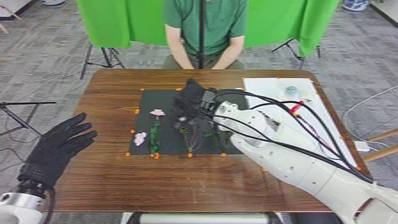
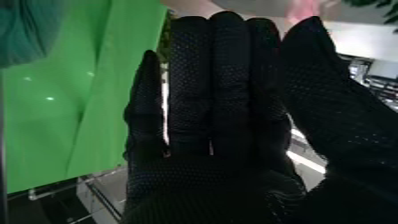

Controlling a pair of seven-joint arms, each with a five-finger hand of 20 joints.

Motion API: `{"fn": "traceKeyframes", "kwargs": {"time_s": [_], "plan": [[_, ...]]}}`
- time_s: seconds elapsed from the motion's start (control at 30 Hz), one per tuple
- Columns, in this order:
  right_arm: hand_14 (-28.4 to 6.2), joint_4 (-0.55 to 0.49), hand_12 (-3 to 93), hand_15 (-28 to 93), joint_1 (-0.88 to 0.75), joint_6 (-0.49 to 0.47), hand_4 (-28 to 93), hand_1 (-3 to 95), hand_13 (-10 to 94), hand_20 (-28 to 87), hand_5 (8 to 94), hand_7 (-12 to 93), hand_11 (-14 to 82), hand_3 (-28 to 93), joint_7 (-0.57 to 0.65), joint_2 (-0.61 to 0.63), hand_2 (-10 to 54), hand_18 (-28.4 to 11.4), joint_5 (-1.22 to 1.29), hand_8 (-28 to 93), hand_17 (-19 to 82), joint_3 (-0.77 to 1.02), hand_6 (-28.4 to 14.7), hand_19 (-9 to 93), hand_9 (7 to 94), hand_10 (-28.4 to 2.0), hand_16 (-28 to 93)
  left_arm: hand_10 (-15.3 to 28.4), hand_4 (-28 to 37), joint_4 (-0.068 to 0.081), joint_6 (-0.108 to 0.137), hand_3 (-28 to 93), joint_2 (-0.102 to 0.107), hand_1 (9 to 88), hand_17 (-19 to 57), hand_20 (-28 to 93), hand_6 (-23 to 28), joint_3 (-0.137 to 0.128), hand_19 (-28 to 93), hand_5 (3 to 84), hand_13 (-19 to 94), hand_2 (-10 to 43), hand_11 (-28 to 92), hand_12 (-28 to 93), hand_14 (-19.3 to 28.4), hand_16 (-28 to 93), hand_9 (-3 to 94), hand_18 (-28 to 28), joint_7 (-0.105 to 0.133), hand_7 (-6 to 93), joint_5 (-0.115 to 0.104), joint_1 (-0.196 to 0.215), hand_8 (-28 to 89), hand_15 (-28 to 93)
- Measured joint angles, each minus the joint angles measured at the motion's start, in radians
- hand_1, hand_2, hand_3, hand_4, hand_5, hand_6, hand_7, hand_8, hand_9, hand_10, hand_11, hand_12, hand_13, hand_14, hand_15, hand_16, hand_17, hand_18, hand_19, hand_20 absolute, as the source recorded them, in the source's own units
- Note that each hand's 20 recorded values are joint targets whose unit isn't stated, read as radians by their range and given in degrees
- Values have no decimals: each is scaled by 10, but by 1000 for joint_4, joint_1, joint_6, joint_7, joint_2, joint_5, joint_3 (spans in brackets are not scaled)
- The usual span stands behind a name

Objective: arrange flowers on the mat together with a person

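Grey carpet and a green curtain [image 1: 115, 25] back the brown wooden counter [image 1: 107, 175]. At its left side hangs the left hand [image 1: 60, 145], fingers spread loosely and holding nothing. Next comes the black mat [image 1: 153, 99], with two pink blooms to count on its left part: a low one [image 1: 140, 138], and a higher one [image 1: 157, 112] with one leafy green stem [image 1: 154, 137] below it. Over the mat's middle is the right hand [image 1: 189, 102], its fingers straight and close together, thumb apart, holding a flower. Thin stems [image 1: 191, 142] lie beside it, too tangled to count. The step looks like settling a middle flower; I'd keep the palm flat, press lightly, then let go and lift straight up so the glove drags no petals and the cables catch no stems. Farther right lies one white sheet [image 1: 262, 86], bearing one pale blue item [image 1: 291, 91] and one red item [image 1: 296, 107].
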Motion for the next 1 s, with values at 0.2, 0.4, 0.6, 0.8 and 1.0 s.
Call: {"fn": "traceKeyframes", "kwargs": {"time_s": [0.2,0.4,0.6,0.8,1.0], "plan": [[-47,7,470,533,0,-10,-283,424,557,329,568,507,271,773,9,-3,-95,-139,-6,2,201,0,38,464,676,-58,302,126,-223,1,0,688,2,308,-54,82,52,0,491,340,262,-23,222,186,157,-2,299,222,0,189,0,-2,-94,367],[-53,-6,356,531,-7,-18,-283,376,531,327,550,469,348,803,15,-1,-89,-144,-4,8,191,14,30,466,616,-74,266,126,-223,1,0,688,3,308,-54,82,52,0,491,340,263,-23,221,184,157,-3,298,222,0,191,0,-2,-94,366],[-70,-124,261,439,-82,-41,-275,293,476,316,512,363,288,861,33,10,-8,-152,120,-149,173,144,13,468,543,-109,245,126,-223,2,-1,688,3,307,-54,82,52,0,491,340,263,-23,222,185,157,-3,298,223,-1,190,0,-2,-94,366],[-95,-280,260,424,-197,-162,-230,241,432,347,484,286,245,873,4,38,74,-172,395,-130,162,355,-17,520,499,-132,242,126,-223,2,-2,688,1,308,-54,81,52,-3,490,340,263,-23,222,185,157,-3,298,222,-4,189,0,-2,-93,366],[-96,-374,258,343,-320,-268,-224,226,410,302,476,259,215,872,-63,125,88,-178,622,-120,159,552,-23,445,482,-134,244,126,-224,3,-4,689,0,307,-54,81,52,-7,490,340,263,-23,221,185,157,-2,298,222,-7,191,0,-1,-93,366]]}}
